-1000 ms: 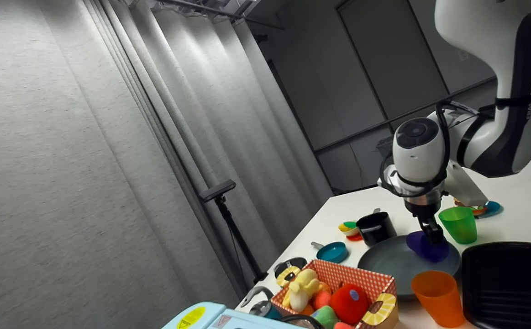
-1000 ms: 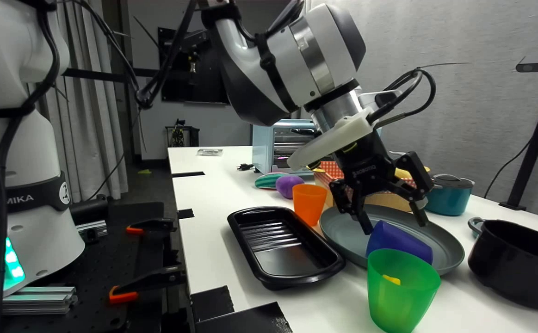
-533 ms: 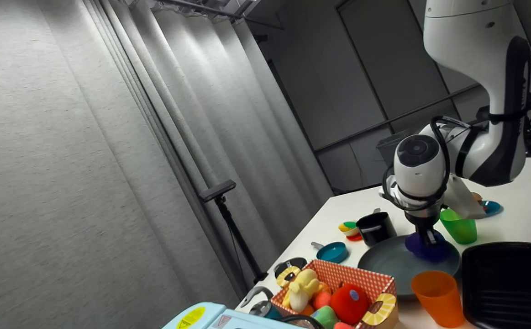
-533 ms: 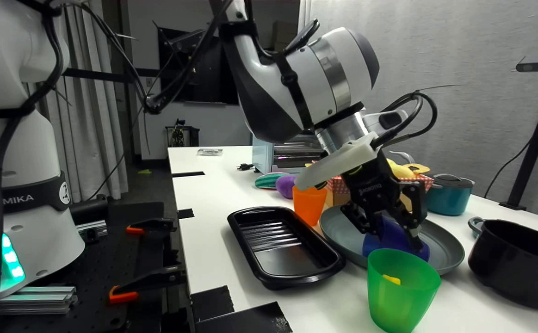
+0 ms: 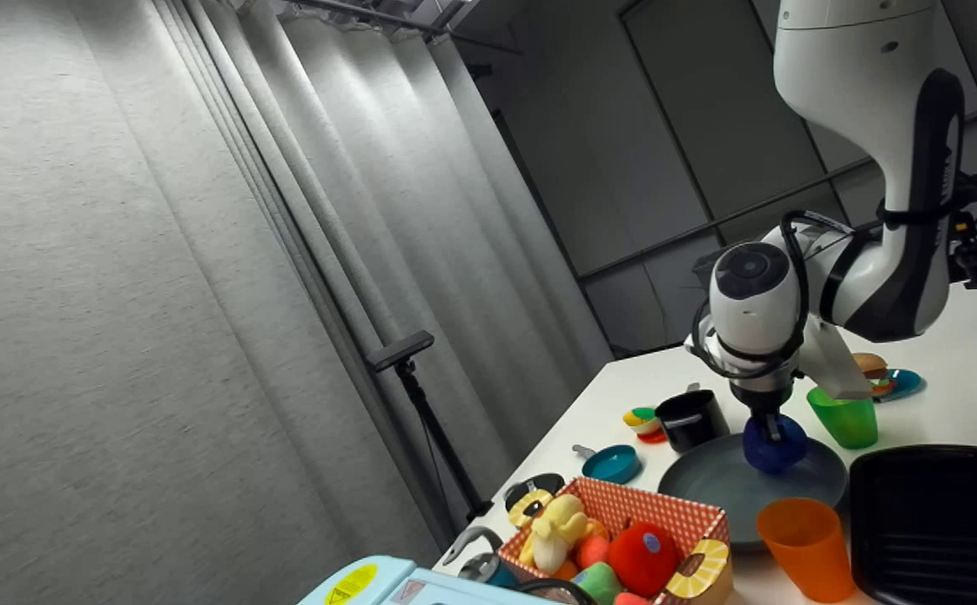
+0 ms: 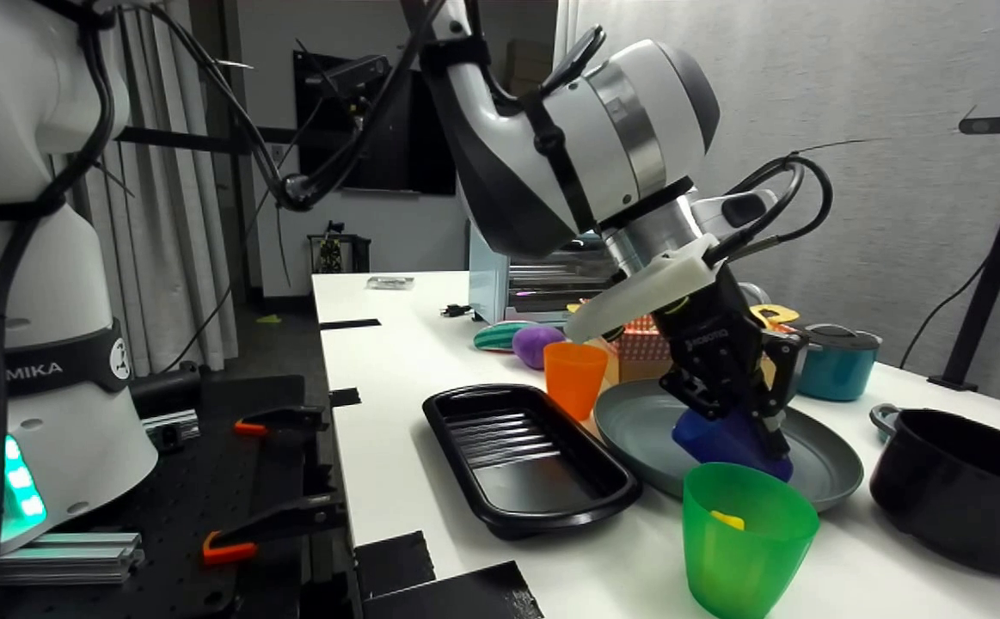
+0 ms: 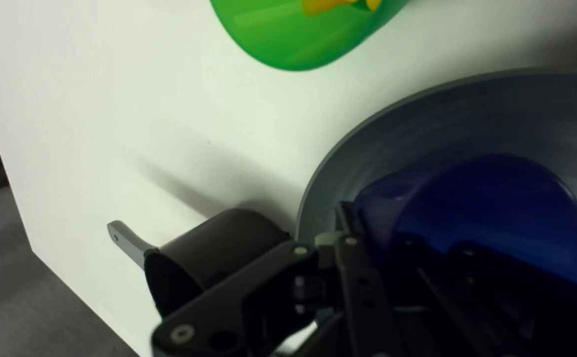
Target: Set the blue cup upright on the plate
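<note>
The dark blue cup lies tilted over the plate, its mouth facing the camera in the wrist view. My gripper is shut on it. In the wrist view one of the fingers presses the cup's outside near its base. The opposite finger reaches into the dark mouth, its tip hidden. An exterior view shows the cup below my gripper, over the grey-blue plate. Whether the cup still touches the plate I cannot tell.
A green cup stands close by and partly hides the blue one. Around the plate are an orange cup, a black baking pan, a black pot and a toy basket.
The open gripper has come down over the blue cup and shut on it. The cup has shifted slightly and its tilt has changed; surrounding objects have stayed put.
</note>
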Robot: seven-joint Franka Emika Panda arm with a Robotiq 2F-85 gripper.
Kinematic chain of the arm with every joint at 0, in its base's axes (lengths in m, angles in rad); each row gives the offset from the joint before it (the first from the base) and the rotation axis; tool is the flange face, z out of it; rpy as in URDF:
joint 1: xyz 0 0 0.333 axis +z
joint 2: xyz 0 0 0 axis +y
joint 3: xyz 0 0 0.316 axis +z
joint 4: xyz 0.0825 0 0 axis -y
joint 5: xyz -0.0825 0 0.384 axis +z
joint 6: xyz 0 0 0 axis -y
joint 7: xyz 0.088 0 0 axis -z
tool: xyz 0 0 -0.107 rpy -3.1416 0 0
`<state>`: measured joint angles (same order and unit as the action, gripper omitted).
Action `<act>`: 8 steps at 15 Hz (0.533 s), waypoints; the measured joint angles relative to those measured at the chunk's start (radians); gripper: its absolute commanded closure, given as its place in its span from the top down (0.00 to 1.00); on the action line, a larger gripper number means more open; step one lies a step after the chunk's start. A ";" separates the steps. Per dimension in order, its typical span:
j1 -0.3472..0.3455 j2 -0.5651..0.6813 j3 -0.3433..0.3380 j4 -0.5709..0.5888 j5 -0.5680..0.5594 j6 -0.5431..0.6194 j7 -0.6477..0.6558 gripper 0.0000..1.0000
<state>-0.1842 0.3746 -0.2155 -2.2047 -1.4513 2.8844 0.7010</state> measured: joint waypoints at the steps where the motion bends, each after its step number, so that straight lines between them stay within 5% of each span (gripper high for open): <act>1: -0.002 -0.003 0.005 -0.006 0.056 0.000 -0.029 0.02; 4: -0.033 -0.029 0.058 -0.046 0.293 0.000 -0.179 0.02; 8: -0.181 -0.072 0.262 -0.120 0.623 -0.001 -0.372 0.02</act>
<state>-0.3656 0.3025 0.0468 -2.3245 -0.8283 2.8830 0.3287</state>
